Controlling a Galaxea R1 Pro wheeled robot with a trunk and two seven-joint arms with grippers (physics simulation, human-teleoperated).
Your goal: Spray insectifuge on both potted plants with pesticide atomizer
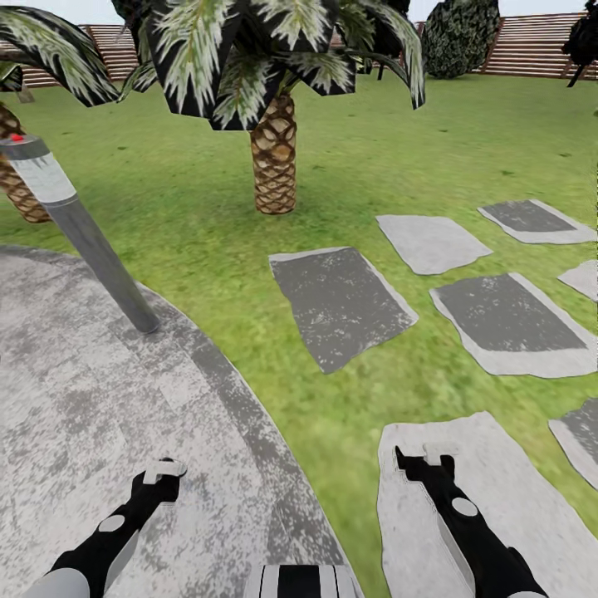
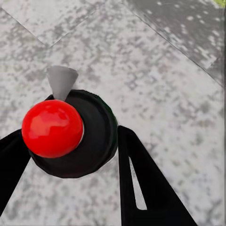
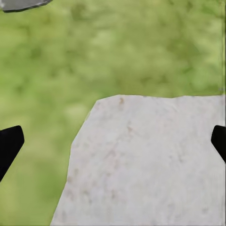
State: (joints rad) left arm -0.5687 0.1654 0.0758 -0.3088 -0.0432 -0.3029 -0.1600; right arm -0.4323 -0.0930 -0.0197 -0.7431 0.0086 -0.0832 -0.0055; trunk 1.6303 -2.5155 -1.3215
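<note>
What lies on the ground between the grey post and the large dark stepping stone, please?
In the head view, the round patio's curved edge and then a strip of lawn lie between the grey post and the dark stepping stone.

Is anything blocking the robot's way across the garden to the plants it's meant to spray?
Hard to settle from here. Ahead of the right gripper lie lawn and flat stepping stones. A palm trunk and a leaning grey post stand farther off to the left.
</note>
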